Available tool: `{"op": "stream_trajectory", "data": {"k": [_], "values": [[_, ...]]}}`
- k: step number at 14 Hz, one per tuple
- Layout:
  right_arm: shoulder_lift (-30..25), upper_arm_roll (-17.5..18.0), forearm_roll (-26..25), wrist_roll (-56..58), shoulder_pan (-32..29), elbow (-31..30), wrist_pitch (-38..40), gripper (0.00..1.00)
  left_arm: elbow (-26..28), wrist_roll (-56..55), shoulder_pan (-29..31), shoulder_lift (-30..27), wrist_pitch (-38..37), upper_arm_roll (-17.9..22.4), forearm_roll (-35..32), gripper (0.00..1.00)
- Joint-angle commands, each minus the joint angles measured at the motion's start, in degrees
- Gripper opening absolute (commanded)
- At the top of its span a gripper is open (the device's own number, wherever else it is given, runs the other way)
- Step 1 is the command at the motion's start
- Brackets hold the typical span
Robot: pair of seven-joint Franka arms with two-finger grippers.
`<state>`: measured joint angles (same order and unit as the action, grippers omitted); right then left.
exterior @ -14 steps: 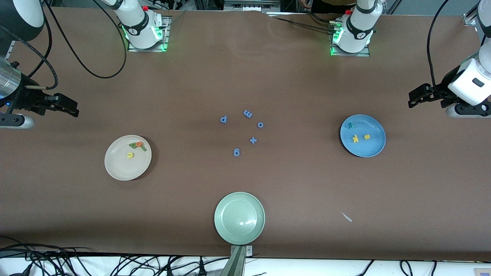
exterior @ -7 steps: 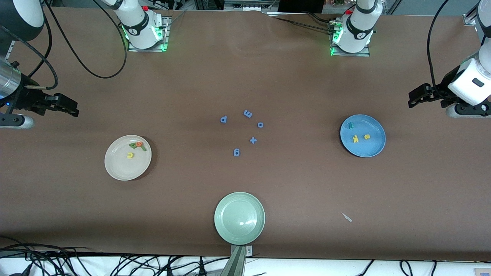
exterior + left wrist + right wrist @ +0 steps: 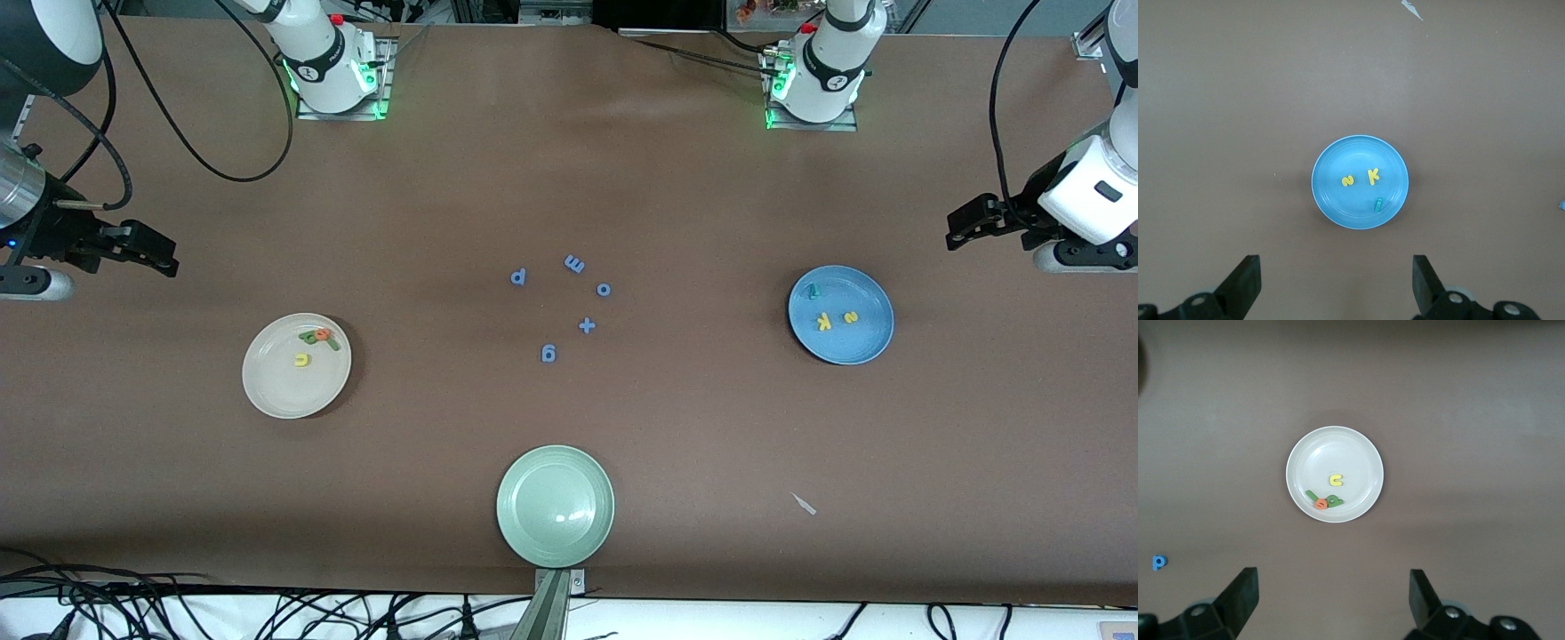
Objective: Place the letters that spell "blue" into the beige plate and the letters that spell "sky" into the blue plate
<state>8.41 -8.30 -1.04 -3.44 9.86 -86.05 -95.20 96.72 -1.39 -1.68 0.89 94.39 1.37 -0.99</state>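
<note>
The beige plate (image 3: 283,393) (image 3: 1331,450) holds the yellow u (image 3: 302,359) (image 3: 1336,480), with the green b (image 3: 309,337), orange e (image 3: 323,334) and green l (image 3: 333,345) clustered together. On the blue plate (image 3: 861,343) (image 3: 1337,203) lie the yellow s (image 3: 851,316), yellow k (image 3: 824,322) and teal y (image 3: 812,290). My right gripper (image 3: 169,260) (image 3: 1335,581) hangs open and empty, high over bare table at the right arm's end. My left gripper (image 3: 953,231) (image 3: 1337,267) hangs open and empty over bare table at the left arm's end.
A pale green plate (image 3: 514,533) sits near the front edge. Several periwinkle letters lie mid-table, among them a p (image 3: 519,276), an m (image 3: 574,263) and a g (image 3: 548,353). A white scrap (image 3: 804,503) lies nearer the camera than the blue plate.
My right gripper has drifted slightly toward its end of the table. The left arm, the plates and the letters have not moved.
</note>
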Motion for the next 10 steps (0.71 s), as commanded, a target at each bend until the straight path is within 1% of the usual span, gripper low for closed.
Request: {"op": "stream_trajectory", "data": {"k": [1,10], "values": [[-0.2,0.3,-0.7,0.6,-0.3,0.6,0.4,1.0,-0.5,0.9,0.2,-0.2,-0.8,-0.3,-0.9,1.0],[-0.2,0.2,-0.5,0.6,-0.3,0.6,0.3,1.0,-1.1,1.1,0.2,0.1,-0.6,-0.3,-0.9,1.0]]}}
